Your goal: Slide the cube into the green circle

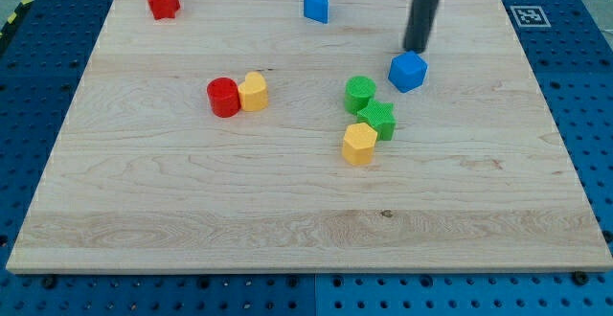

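A blue cube (408,71) sits right of centre on the wooden board (192,211). My tip (416,48) is just above it in the view, at its upper right edge, touching or nearly so. A green circle (360,93) lies to the cube's lower left, a short gap away. A green star-like block (378,119) sits just below the circle, touching it.
A yellow block (359,144) touches the green star from below. A red cylinder (223,97) and a yellow block (253,92) sit together at centre left. A red star (162,0) is at top left. A second blue block (317,6) is at top centre.
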